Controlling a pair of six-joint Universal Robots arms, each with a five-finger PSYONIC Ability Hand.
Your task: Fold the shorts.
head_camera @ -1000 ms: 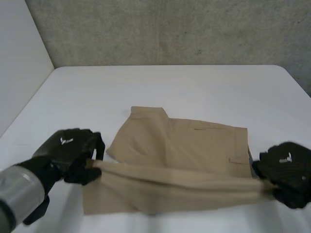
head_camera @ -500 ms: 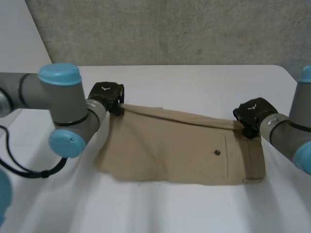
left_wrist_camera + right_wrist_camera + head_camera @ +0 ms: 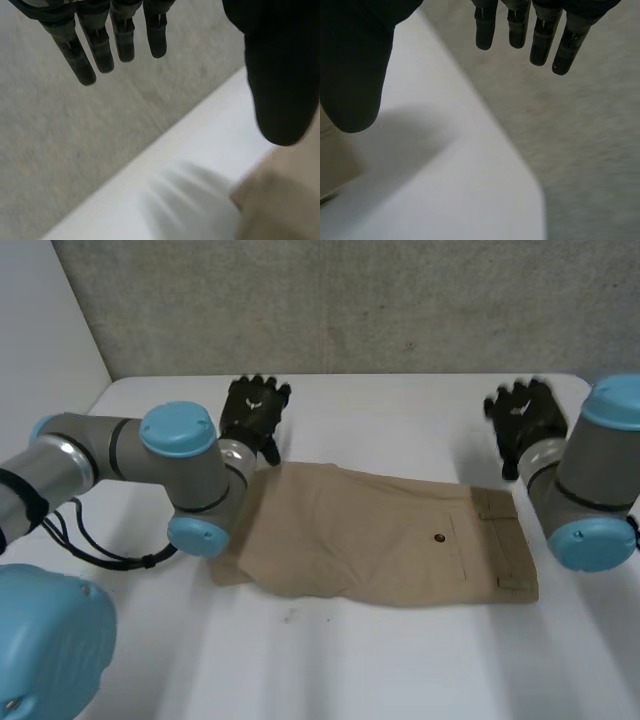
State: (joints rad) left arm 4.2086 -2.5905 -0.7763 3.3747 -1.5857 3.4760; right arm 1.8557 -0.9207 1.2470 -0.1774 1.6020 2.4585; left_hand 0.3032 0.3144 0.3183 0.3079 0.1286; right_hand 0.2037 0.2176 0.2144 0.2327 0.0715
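Both hands are free and hold nothing. The left hand (image 3: 256, 408) hovers over the surface (image 3: 380, 400) just behind the far left corner of the shorts (image 3: 390, 540). Its fingers (image 3: 100, 47) are straight and spread, the thumb stands apart from them, and nothing lies between. The right hand (image 3: 523, 418) hangs in the same way behind the far right corner, with its fingers (image 3: 540, 37) straight and the thumb wide, so it is also released. As far as I can see, neither hand touches the cloth.

The shorts lie flat near the middle of the surface, as one long tan band between the two arms. The waistband end is at the robot's right. The leg end is at its left, where the left arm (image 3: 200, 495) is over a part of it. A small button (image 3: 440, 537) faces up. The layers seem to lie one on the other, so I judge that the lengthwise fold is done and the hands are between two steps.

What is left, I think, is the cross fold. For this the hands need to come down to one short end, pinch its two corners, lift it only a little and carry it over to the other end, so that the edges meet. The cloth is soft, so the lower layer can slide or wrinkle if the pull is too quick.
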